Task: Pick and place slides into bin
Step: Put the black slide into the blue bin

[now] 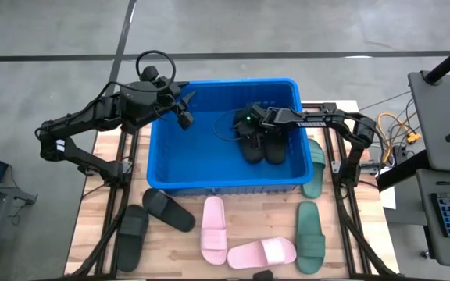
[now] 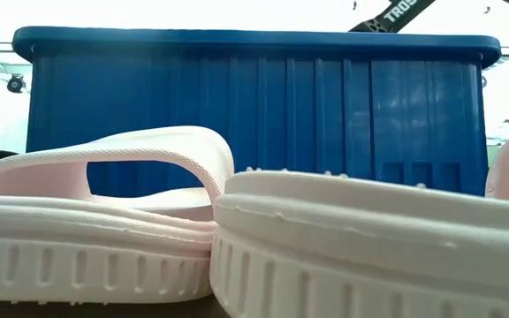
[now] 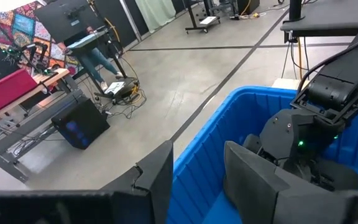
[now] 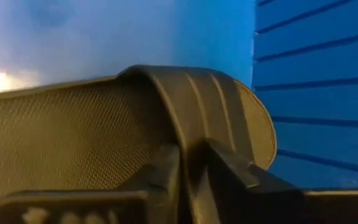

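Pink slides (image 2: 104, 221) lie nearest on the tabletop (image 1: 178, 250). Deep inside the bin (image 1: 162, 168), the right claw (image 4: 191, 168) pinches a black slide's (image 4: 104, 124) strap, presumably for lowering. Left claw (image 1: 184, 109) waits half-open at the rim.

The bin (image 1: 170, 168) was glossy ribbed blue plastic. The pink slides (image 2: 104, 221) looked matt, grainy foam. The table (image 1: 186, 250) showed pale, bare wooden planks.
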Tool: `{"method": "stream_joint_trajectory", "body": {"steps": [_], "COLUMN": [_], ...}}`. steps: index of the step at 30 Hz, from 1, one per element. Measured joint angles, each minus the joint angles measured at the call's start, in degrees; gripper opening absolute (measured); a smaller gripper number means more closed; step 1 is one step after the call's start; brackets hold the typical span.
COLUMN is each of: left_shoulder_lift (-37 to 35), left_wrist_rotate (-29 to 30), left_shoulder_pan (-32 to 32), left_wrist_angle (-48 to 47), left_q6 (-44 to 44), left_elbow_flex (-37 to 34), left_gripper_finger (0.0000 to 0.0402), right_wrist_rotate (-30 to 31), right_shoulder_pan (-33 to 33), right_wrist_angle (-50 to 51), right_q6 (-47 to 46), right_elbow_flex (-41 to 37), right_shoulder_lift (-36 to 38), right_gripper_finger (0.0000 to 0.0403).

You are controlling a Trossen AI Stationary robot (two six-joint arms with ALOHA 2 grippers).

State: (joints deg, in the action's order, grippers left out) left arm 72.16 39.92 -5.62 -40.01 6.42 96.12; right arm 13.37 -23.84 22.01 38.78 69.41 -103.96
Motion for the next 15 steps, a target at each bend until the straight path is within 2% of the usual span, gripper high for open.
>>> {"method": "stream_joint_trajectory", "body": {"steps": [4, 10, 15], "left_shoulder_lift": [0.0, 0.0, 0.0], "left_wrist_rotate": [0.0, 0.0, 0.0], "left_shoulder_pan": [0.0, 0.0, 0.0], "left_wrist_angle": [0.0, 0.0, 0.0], "left_q6": [0.0, 0.4, 0.4], "left_elbow_flex": [0.0, 0.0, 0.0], "left_gripper_finger": [0.0128, 0.0128, 0.0128], "right_wrist_rotate": [0.4, 7.2, 7.5], "right_shoulder_pan": [0.0, 0.8, 1.0], "right_wrist_angle": [-0.7, -1.7, -1.5], "right_q6": [-5.4, -8.6, -11.0], "right_elbow_flex": [0.1, 0.3, 0.3], "right_shoulder_lift": [0.0, 0.0, 0.0], "right_gripper_finger": [0.0019, 0.0014, 0.0014]}}
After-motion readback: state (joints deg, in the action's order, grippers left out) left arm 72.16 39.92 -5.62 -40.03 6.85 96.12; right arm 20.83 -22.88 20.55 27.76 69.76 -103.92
